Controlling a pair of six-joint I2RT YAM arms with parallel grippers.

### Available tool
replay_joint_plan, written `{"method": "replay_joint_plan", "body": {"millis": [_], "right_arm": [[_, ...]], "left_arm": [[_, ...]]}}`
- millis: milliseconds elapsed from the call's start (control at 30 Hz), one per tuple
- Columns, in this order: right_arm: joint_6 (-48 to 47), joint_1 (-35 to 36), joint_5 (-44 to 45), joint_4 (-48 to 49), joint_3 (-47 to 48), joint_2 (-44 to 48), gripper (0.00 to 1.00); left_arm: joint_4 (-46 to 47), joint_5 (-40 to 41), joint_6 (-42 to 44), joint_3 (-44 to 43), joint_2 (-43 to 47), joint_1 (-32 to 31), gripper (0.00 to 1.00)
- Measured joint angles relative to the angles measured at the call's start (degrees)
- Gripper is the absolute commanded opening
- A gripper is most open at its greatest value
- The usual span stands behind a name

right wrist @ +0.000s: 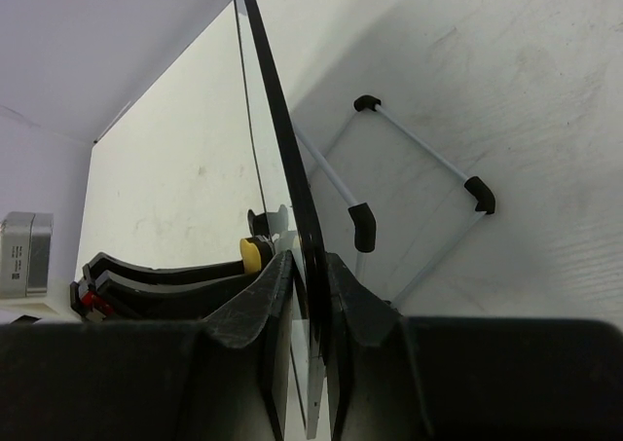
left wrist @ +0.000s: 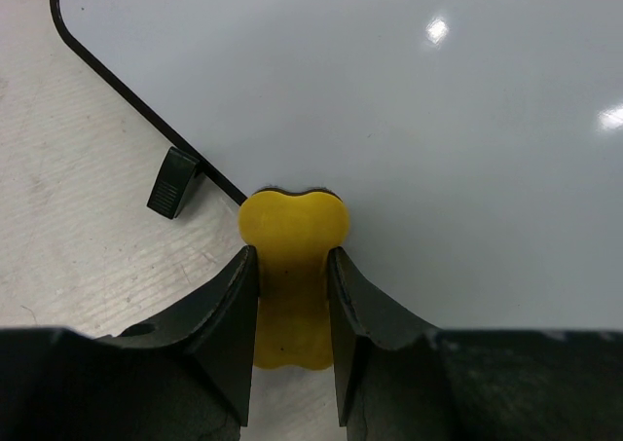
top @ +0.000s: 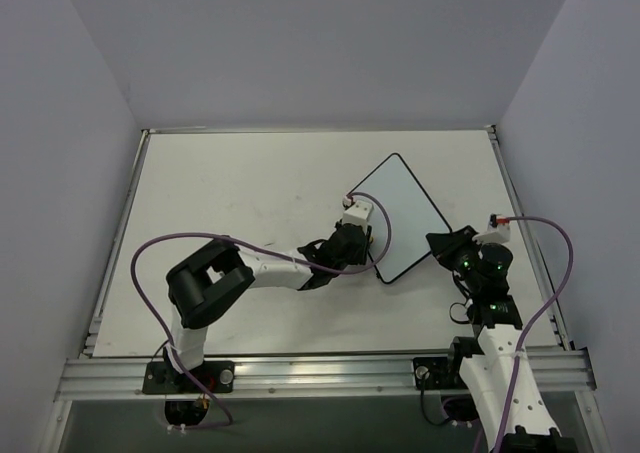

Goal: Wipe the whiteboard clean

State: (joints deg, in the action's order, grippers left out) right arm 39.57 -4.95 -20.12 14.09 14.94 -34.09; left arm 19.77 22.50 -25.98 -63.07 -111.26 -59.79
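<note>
The whiteboard (top: 405,218) lies turned diamond-wise at the right of the table, its white face (left wrist: 389,91) showing no writing. My left gripper (top: 365,248) is at the board's near-left edge, shut on a yellow eraser block (left wrist: 292,229) whose tip rests on the board's black frame. In the left wrist view the jaws (left wrist: 292,256) press both sides of the block. My right gripper (top: 445,245) grips the board's near-right corner. The thin black edge (right wrist: 282,120) runs between its fingers (right wrist: 310,261), which stand closed on it. The eraser (right wrist: 251,254) shows beyond.
A wire stand with black feet (right wrist: 479,194) lies under the board, and one foot (left wrist: 173,181) sticks out by the eraser. The white table (top: 250,193) is walled on three sides, with a metal rail (top: 320,373) along the near edge.
</note>
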Motion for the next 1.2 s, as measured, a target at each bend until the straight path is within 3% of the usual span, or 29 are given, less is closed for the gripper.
{"method": "replay_joint_plan", "body": {"millis": [533, 867, 1200], "right_arm": [[-5.2, -0.7, -5.6, 20.9, 0.0, -16.4, 0.0], [-11.0, -2.7, -6.3, 20.2, -1.5, -9.8, 0.0], [-11.2, -3.7, -6.5, 18.7, -1.6, -8.4, 0.0]], "left_arm": [[-0.7, -1.1, 1.2, -2.7, -1.0, -0.1, 0.02], [-0.8, -2.3, 1.2, -2.8, -1.4, -0.4, 0.02], [-1.3, -2.5, 0.1, -2.6, -1.9, 0.5, 0.02]]}}
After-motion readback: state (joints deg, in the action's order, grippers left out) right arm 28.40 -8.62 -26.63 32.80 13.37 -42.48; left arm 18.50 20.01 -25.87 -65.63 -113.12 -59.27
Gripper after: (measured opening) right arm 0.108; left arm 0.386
